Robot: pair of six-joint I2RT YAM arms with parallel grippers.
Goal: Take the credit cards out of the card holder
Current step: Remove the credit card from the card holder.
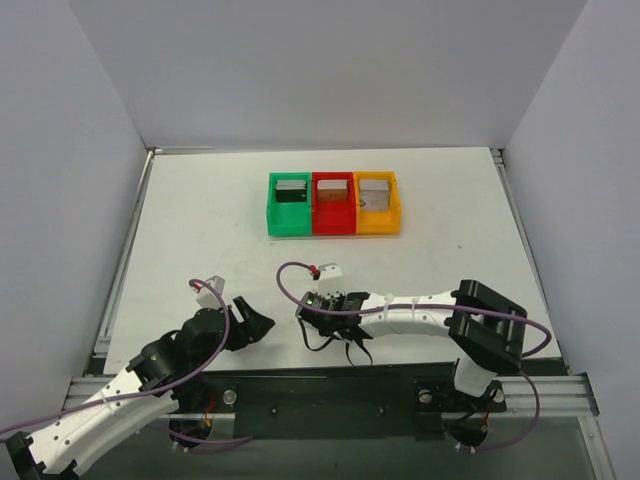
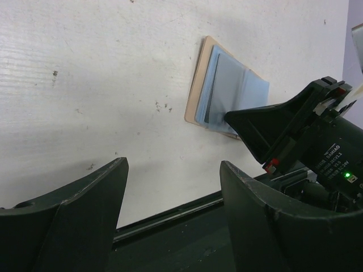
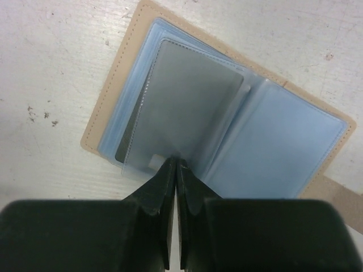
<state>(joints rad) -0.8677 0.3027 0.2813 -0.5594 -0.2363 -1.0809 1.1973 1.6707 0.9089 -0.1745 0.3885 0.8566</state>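
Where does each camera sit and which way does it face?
Top external: above and behind the arms, looking down on the table, both arms and three bins.
Left wrist: on the left arm, looking across at the card holder, open left gripper in foreground.
Right wrist: looking down on the card holder, shut right gripper at its sleeve.
Both wrist views share the card holder and right gripper.

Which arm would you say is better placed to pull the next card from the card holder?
The right arm: the right gripper is closed at the near edge of a grey card in the open card holder, while the left gripper hangs open nearby, touching nothing.
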